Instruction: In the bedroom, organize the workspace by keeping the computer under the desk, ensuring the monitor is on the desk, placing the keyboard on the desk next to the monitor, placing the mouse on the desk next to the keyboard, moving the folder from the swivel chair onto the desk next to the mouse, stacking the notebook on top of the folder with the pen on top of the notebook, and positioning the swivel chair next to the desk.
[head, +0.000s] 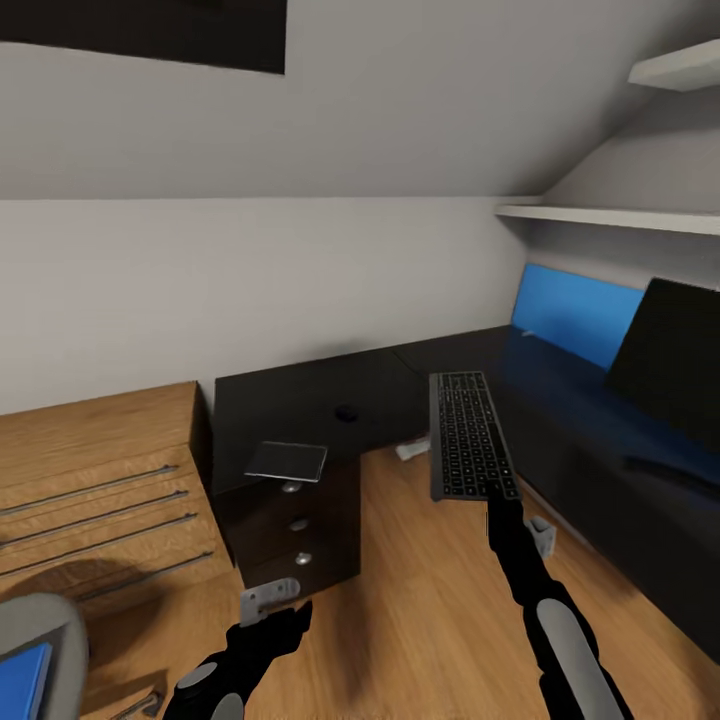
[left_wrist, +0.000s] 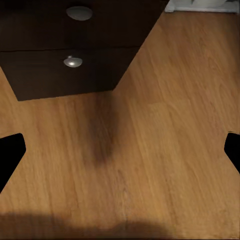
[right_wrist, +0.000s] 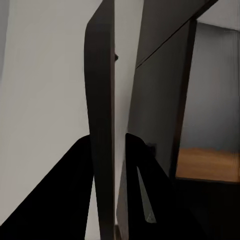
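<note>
You're on the keyboard step: the desk (head: 300, 400) runs from 12 round to 3 o'clock, the monitor (head: 675, 365) stands on it at 3. The keyboard (head: 470, 436) hangs in the air at 1 o'clock, pinched by its near end in your right gripper (head: 503, 505); that arm reaches forward and up. Next, I'd judge, swing it right and set it flat beside the monitor. Left gripper (head: 268, 600) hangs low at 7, fingers spread, empty.
</note>
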